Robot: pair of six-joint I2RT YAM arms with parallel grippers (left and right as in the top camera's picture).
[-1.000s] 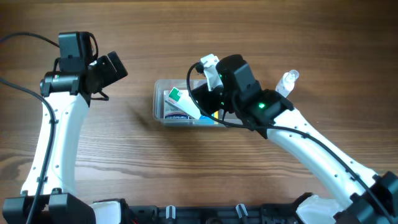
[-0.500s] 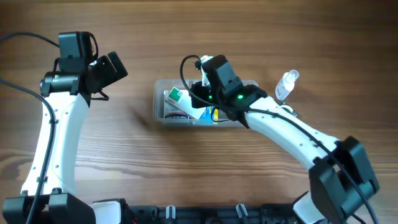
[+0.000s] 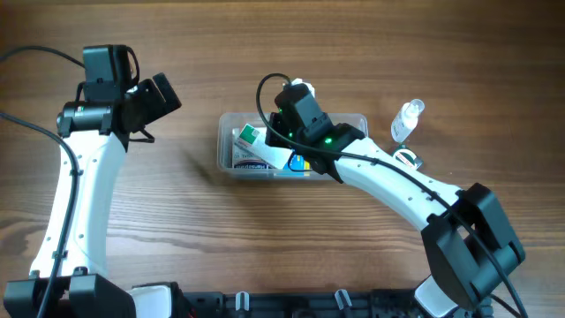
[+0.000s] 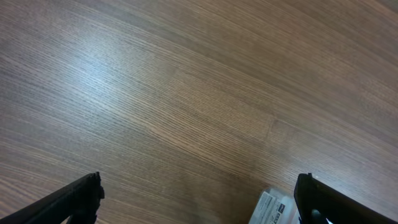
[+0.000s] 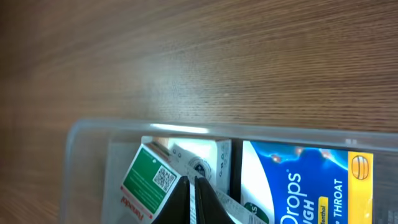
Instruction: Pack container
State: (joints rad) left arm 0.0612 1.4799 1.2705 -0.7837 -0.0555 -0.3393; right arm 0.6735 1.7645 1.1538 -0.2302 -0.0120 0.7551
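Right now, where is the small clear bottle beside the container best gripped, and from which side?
Grip the clear bottle across its wider body, below the narrow cap, coming from above: it sits apart from the container, with bare table on both long sides.

Arms (image 3: 75,194) are white, joints (image 3: 468,247) black (cables (image 3: 259,95) too)

You see a clear container (image 5: 81,132); inside it, a green-and-white box (image 5: 146,177) and a blue box (image 5: 292,186) with yellow trim; under it, a brown wood-grain table (image 5: 186,50).
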